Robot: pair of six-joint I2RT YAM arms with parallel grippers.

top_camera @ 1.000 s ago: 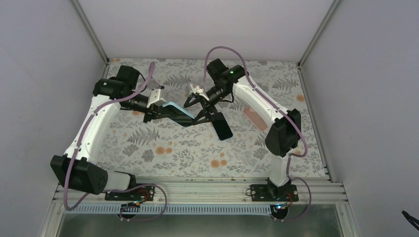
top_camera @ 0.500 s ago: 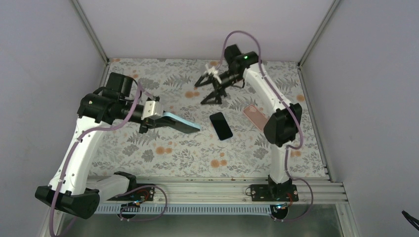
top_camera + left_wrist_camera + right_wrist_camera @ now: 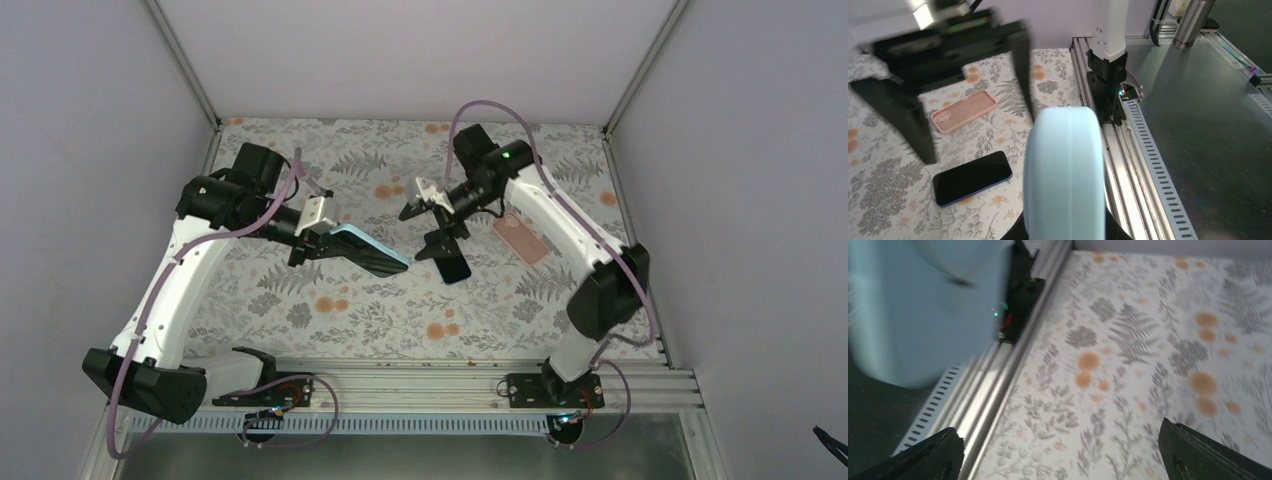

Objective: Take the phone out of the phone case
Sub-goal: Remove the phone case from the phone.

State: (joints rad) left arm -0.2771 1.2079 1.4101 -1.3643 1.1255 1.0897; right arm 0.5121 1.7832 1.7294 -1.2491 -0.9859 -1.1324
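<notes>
My left gripper (image 3: pixel 322 238) is shut on one end of a light blue phone case (image 3: pixel 366 249) and holds it above the table, its dark face turned up. In the left wrist view the case (image 3: pixel 1064 170) fills the middle, and only dark finger bases show beneath it. My right gripper (image 3: pixel 428 226) is open and empty, just right of the case's free end and above a black phone (image 3: pixel 452 262) lying flat on the mat. In the right wrist view the blurred case (image 3: pixel 923 305) is at the upper left, beyond the wide-apart fingertips (image 3: pixel 928 457).
A pink phone case (image 3: pixel 520 238) lies flat on the mat right of the phone; it also shows in the left wrist view (image 3: pixel 964 111). The aluminium rail (image 3: pixel 420 382) with both arm bases runs along the near edge. Walls enclose the floral mat (image 3: pixel 330 310).
My right gripper has moved slightly right near the middle of the table, close to the case's free end. My left arm has carried the blue case slightly toward the near edge.
</notes>
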